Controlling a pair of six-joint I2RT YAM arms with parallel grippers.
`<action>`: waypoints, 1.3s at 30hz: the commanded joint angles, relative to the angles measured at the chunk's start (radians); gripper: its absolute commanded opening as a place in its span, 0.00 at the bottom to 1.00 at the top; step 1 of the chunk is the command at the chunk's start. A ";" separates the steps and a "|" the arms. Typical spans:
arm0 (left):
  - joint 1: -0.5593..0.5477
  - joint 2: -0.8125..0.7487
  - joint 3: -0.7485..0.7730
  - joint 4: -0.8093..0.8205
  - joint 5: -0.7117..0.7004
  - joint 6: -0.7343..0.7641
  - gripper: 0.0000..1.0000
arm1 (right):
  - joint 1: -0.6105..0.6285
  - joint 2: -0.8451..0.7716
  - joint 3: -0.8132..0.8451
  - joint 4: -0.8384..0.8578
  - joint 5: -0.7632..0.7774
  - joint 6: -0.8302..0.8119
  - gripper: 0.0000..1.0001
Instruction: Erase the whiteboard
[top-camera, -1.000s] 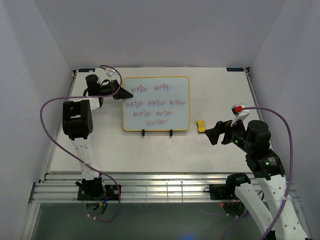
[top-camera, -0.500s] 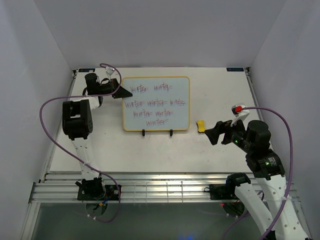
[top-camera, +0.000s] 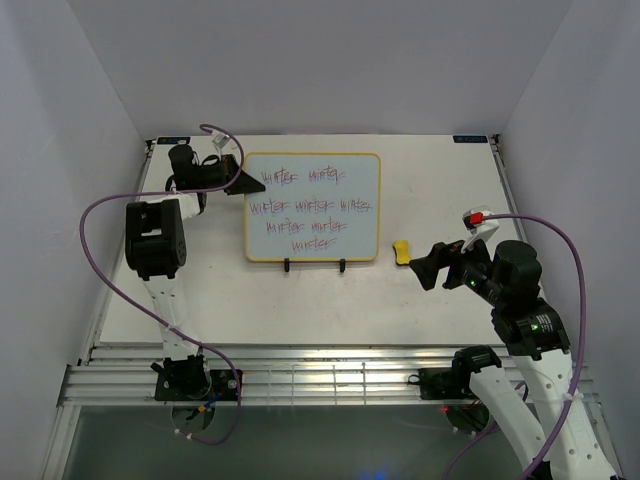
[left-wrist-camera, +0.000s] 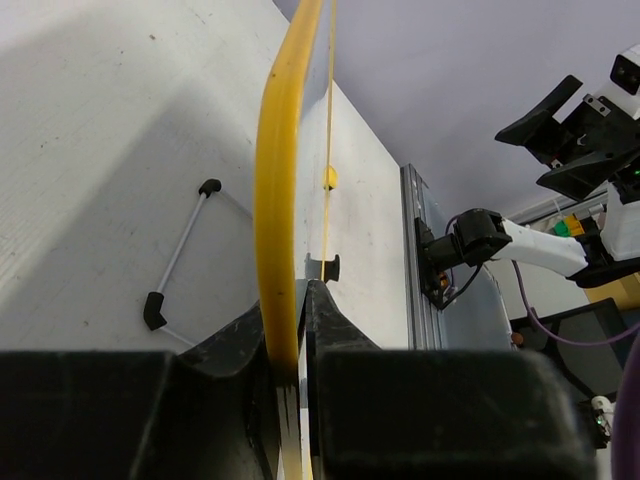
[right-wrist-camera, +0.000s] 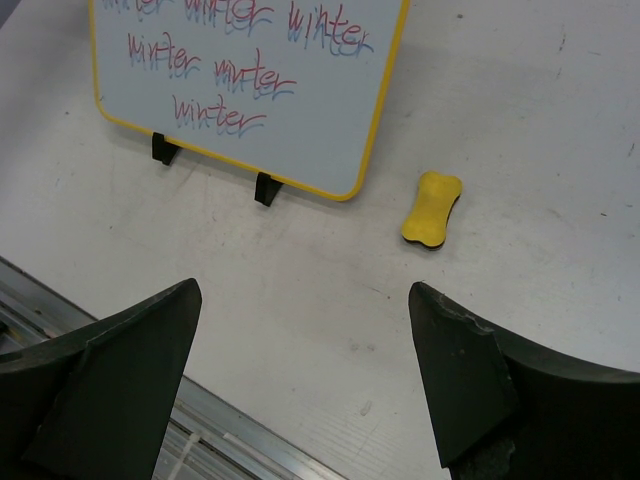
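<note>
The whiteboard (top-camera: 312, 207) stands on its black wire stand mid-table, yellow-framed, with several purple-red "winter" scribbles; it also shows in the right wrist view (right-wrist-camera: 250, 80). My left gripper (top-camera: 245, 184) is shut on the board's left edge; in the left wrist view its fingers (left-wrist-camera: 290, 340) pinch the yellow frame (left-wrist-camera: 280, 180). A small yellow eraser (top-camera: 401, 250) lies on the table right of the board, also seen in the right wrist view (right-wrist-camera: 432, 208). My right gripper (top-camera: 432, 265) is open and empty, hovering just right of and nearer than the eraser.
The white table (top-camera: 300, 300) ends in a metal rail (top-camera: 320, 380) at the near edge. White walls enclose the left, back and right sides. The board's wire stand legs (left-wrist-camera: 175, 260) rest on the table behind it.
</note>
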 joint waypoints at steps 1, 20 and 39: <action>-0.001 -0.097 -0.011 0.150 -0.054 -0.064 0.00 | -0.001 0.000 0.031 0.031 0.007 -0.006 0.90; -0.052 -0.268 -0.008 0.381 -0.227 -0.335 0.00 | -0.001 0.003 -0.010 0.054 0.085 0.047 0.91; -0.059 -0.753 -0.208 -0.372 -0.388 -0.036 0.00 | -0.027 0.319 0.125 0.054 0.388 0.150 0.90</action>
